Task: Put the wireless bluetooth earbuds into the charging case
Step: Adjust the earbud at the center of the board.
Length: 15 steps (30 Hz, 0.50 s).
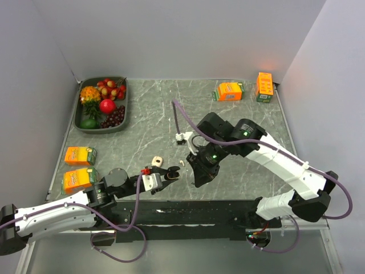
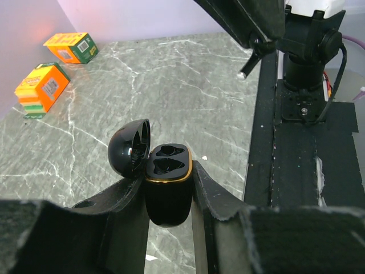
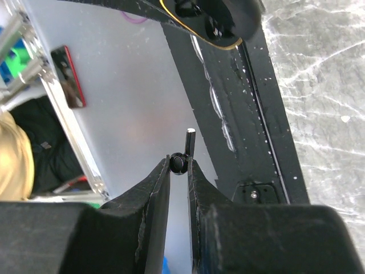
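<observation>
– Charging case of glossy black plastic (image 1: 170, 173): where does it sit from above?
– By the middle of the near edge of the grey marbled desk (image 1: 148, 114), clamped in the left end effector (image 1: 167, 175). The right end effector (image 1: 201, 178) hangs just beside it, pointing down. A small white rounded piece (image 1: 156, 161) lies on the desk nearby, too small to tell what it is. A grey fruit tray (image 1: 101, 131) fills the far left corner.
– And the left wrist camera?
– The case stands upright between both fingers (image 2: 214, 200), gripped tight. Its gold-rimmed body shows two empty wells, and the domed lid (image 2: 130, 149) is swung open to the left. Two orange cartons (image 2: 45, 85) stand well beyond it on the desk.
– The right wrist camera?
– That end effector's fingers are pinched together on a tiny black earbud (image 3: 178, 164), its stem sticking out past the tips. The open case shows at the top of the frame, apart from the bud.
</observation>
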{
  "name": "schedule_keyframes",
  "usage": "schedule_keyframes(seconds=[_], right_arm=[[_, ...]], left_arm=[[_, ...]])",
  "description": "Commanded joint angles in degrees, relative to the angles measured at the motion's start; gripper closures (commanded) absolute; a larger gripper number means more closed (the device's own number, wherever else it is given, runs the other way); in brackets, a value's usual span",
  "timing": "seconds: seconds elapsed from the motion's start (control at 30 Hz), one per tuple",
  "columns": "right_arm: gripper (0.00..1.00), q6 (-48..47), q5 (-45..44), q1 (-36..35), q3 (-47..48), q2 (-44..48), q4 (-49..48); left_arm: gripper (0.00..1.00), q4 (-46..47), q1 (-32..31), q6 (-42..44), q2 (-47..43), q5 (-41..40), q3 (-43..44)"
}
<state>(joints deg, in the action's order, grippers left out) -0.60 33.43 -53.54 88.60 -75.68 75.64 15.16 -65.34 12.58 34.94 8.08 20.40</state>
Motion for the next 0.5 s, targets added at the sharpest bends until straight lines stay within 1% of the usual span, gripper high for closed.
schedule_keyframes(seconds=[0.0, 0.03, 0.27, 0.47], right_arm=[[1.0, -2.12, -3.98, -3.5, 5.0, -1.93, 1.35], [1.0, -2.21, -5.38, -4.72, 5.27, -2.19, 1.97], [1.0, -1.68, -10.57, -6.75, 5.63, -1.93, 3.47], [1.0, -1.77, -10.76, -7.02, 5.62, -2.8, 2.94]], left_arm=[[0.99, 1.46, -0.23, -0.36, 0.13, 1.42, 1.75], [0.99, 1.28, -0.23, -0.45, 0.13, 1.24, 1.66], [0.99, 2.16, -0.23, -1.77, -0.4, 1.06, 0.78], [0.99, 1.1, -0.23, -1.77, 1.01, 2.56, 2.01]])
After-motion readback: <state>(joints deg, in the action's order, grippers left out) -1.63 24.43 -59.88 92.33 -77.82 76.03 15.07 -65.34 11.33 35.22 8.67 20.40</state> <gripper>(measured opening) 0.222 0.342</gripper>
